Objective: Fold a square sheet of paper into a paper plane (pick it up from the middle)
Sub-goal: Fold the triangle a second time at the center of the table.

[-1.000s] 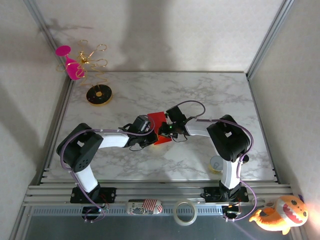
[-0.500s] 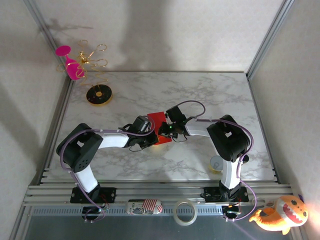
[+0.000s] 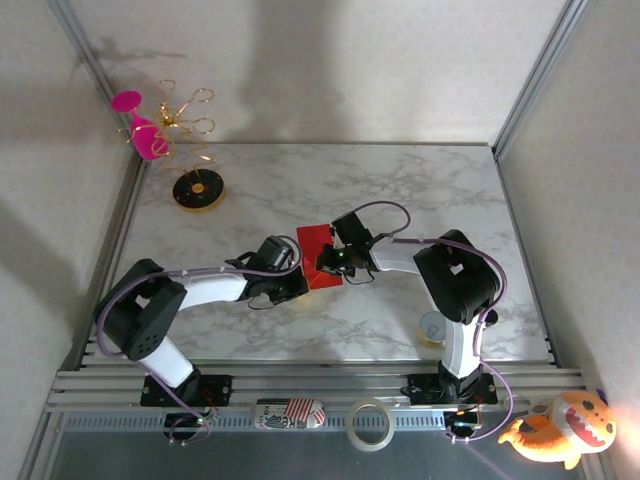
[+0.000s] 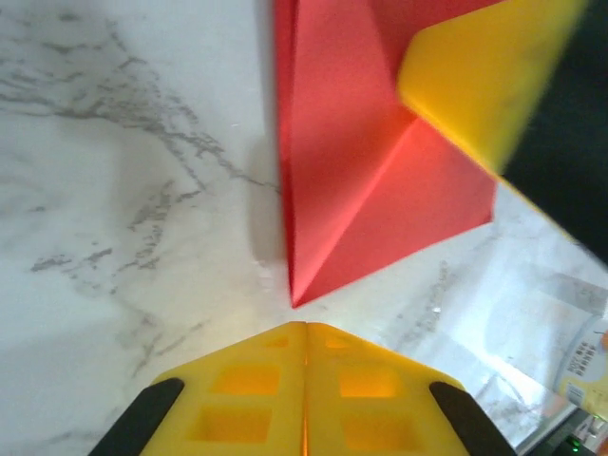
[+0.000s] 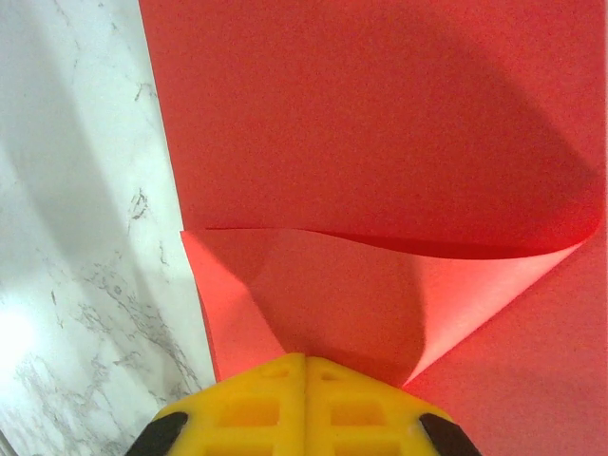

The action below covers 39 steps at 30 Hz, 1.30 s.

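Sheet of paper (image 3: 316,243): bright red, lying on the marble worktop (image 3: 420,190) near its middle, between the two grippers. It is partly creased. The left wrist view shows a diagonal fold line and a pointed near corner (image 4: 361,180). The right wrist view shows one flap turned over and bowed up off the layer beneath (image 5: 380,123).

Right gripper (image 3: 330,266): over the near-right part of the sheet. Its jaws are closed together (image 5: 306,394), with the narrow end of the raised flap running in between the tips. It has hold of the sheet by that flap. One of its yellow fingers (image 4: 475,76) lies across the sheet in the left wrist view.

Left gripper (image 3: 298,285): low over the worktop at the sheet's near-left corner. Its jaws are pressed together with nothing between them (image 4: 306,380). The tip stands just short of the pointed corner and does not touch it.

Elsewhere: a pink wine glass (image 3: 140,135) hangs on a gold wire rack (image 3: 190,120) at the far left corner, well apart from the sheet.
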Each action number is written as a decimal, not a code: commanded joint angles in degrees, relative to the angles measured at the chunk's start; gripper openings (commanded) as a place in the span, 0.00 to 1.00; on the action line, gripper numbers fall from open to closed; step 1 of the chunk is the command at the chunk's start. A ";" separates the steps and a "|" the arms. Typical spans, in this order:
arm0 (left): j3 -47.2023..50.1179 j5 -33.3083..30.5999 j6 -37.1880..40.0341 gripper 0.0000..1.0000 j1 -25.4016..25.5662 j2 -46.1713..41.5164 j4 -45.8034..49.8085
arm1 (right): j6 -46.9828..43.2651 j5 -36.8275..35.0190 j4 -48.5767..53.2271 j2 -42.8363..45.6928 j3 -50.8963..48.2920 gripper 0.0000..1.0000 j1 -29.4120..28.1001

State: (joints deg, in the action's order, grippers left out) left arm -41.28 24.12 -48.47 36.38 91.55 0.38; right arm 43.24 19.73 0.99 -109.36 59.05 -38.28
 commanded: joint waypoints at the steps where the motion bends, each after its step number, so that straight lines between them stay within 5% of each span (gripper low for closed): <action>1: -2.58 -2.84 -1.44 0.07 -0.43 -2.36 -1.47 | 0.38 -3.37 4.55 -1.98 -0.35 0.04 0.14; 14: -3.83 -3.24 -2.80 0.00 -0.17 7.42 -5.38 | 0.80 -2.16 2.79 -1.66 -0.38 0.03 0.23; 27: -2.71 -4.79 -1.98 0.00 -0.17 5.84 -2.73 | -2.92 -1.94 -5.45 7.73 -2.79 0.07 3.55; 39: -2.24 -3.74 -2.75 0.01 -0.17 5.31 -4.63 | -7.86 0.19 -4.67 2.49 0.83 0.15 4.53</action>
State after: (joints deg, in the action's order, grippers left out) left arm -44.10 21.34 -51.07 36.38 98.30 -5.10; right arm 37.60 18.17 -3.25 -104.95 57.58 -34.11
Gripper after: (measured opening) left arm 0.047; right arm 0.149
